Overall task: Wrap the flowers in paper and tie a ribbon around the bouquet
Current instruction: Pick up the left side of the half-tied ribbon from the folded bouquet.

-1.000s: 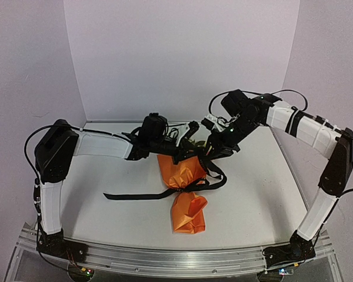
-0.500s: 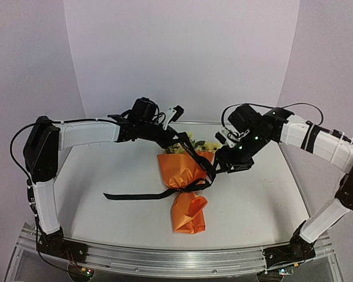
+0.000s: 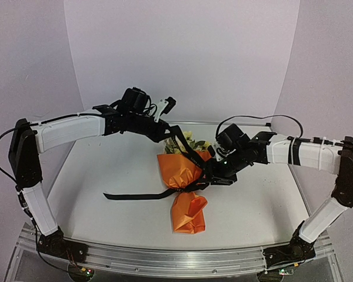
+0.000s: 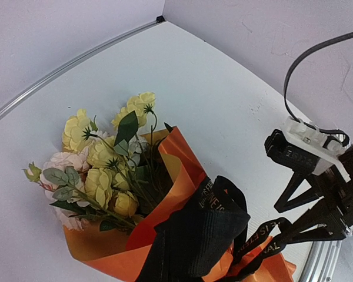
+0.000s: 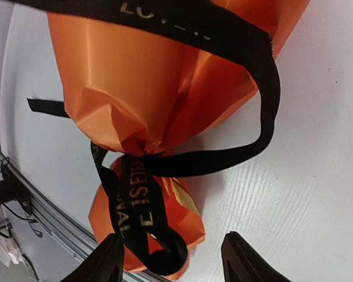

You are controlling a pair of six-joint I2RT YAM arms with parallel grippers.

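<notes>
Released, the right end effector [image 5: 173,251] straddled a loop of ribbon [image 5: 138,202] at the waist of the bouquet [image 3: 179,170]; the left end effector [image 3: 172,130] gripped a strand above the flowers [image 4: 100,153].

The left arm [image 3: 70,129] lifts higher and swings back, and its shut jaws pull one strand of the ribbon [image 3: 191,154] up tight. The right arm [image 3: 306,154] drops low, close beside the bouquet [image 3: 182,173], with its jaws now wider apart. The flowers [image 3: 191,141] come into sight.
</notes>
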